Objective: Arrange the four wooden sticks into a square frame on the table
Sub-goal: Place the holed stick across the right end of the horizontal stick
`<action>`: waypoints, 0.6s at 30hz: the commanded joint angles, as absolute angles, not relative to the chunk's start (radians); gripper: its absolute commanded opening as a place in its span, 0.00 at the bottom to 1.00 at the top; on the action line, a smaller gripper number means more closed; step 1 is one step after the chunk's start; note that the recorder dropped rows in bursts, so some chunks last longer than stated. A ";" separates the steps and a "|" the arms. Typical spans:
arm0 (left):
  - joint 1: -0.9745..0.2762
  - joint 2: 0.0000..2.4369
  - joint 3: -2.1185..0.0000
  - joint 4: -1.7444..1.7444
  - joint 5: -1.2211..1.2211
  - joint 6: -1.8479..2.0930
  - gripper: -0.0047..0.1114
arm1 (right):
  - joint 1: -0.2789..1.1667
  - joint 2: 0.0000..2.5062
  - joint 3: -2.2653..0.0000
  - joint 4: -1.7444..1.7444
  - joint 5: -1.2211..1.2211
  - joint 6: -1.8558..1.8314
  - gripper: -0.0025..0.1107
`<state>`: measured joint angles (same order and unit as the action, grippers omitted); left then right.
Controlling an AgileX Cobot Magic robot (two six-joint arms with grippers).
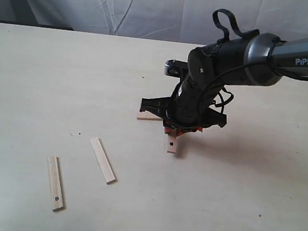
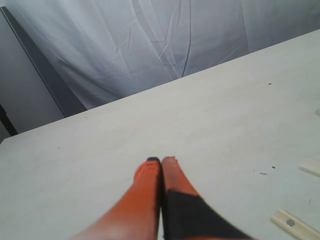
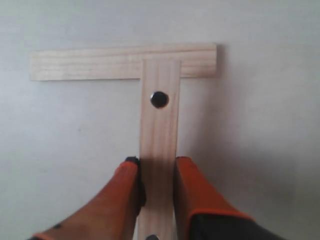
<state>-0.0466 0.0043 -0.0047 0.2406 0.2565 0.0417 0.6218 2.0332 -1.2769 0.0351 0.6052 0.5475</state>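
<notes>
My right gripper [image 3: 157, 165] is shut on a holed wooden stick [image 3: 159, 125], one orange finger on each long edge. The stick's far end overlaps a plain stick [image 3: 85, 63] that lies crosswise, so the two make a T. In the exterior view the right gripper [image 1: 177, 130] points down at the table [image 1: 47, 82]; the held stick [image 1: 171, 145] pokes out below it and the plain one [image 1: 147, 116] to its left. Another plain stick [image 1: 102, 160] and a second holed stick [image 1: 55, 182] lie apart at the front left. My left gripper [image 2: 161, 160] is shut and empty above bare table.
A white cloth backdrop [image 1: 154, 8] hangs behind the table's far edge. The right arm [image 1: 281, 57] reaches in from the right. The left wrist view catches a holed stick [image 2: 295, 225] and the end of another strip [image 2: 311, 166] at its edge.
</notes>
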 commanded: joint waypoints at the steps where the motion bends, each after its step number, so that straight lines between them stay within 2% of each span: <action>1: -0.051 0.000 0.000 0.244 0.252 0.034 0.04 | 0.617 2.044 -1.282 -0.022 0.573 0.557 0.03; 12: -0.051 0.000 0.000 0.244 0.252 0.034 0.04 | 0.617 2.068 -1.282 -0.047 0.566 0.557 0.04; 14: -0.051 0.000 0.000 0.244 0.252 0.034 0.04 | 0.617 2.068 -1.282 -0.047 0.566 0.557 0.12; 18: -0.051 0.000 0.000 0.244 0.252 0.034 0.04 | 0.617 2.068 -1.282 -0.047 0.566 0.557 0.40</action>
